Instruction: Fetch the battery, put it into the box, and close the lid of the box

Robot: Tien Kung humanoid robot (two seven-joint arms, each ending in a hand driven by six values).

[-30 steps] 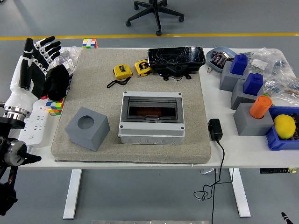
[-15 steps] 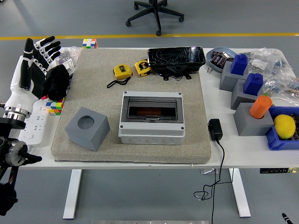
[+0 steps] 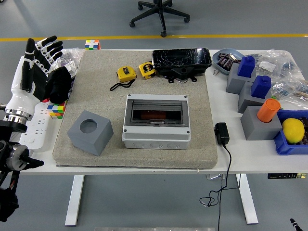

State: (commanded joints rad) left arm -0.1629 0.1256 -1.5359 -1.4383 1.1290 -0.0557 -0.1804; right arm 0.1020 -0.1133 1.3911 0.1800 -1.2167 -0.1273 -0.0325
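Two steps look done to us: a reddish battery (image 3: 155, 115) seems to lie inside the grey box (image 3: 155, 122) mid-counter, lid down, while our left hand (image 3: 41, 62) hovers open at far left.

The box (image 3: 156, 121) sits at the centre of the mat (image 3: 137, 154) on the table (image 3: 250, 161). The cube block (image 3: 90, 132) lies left of it. Two tape measures (image 3: 126, 73) and a tray (image 3: 182, 61) lie behind it. An adapter (image 3: 222, 133) lies right of the mat.
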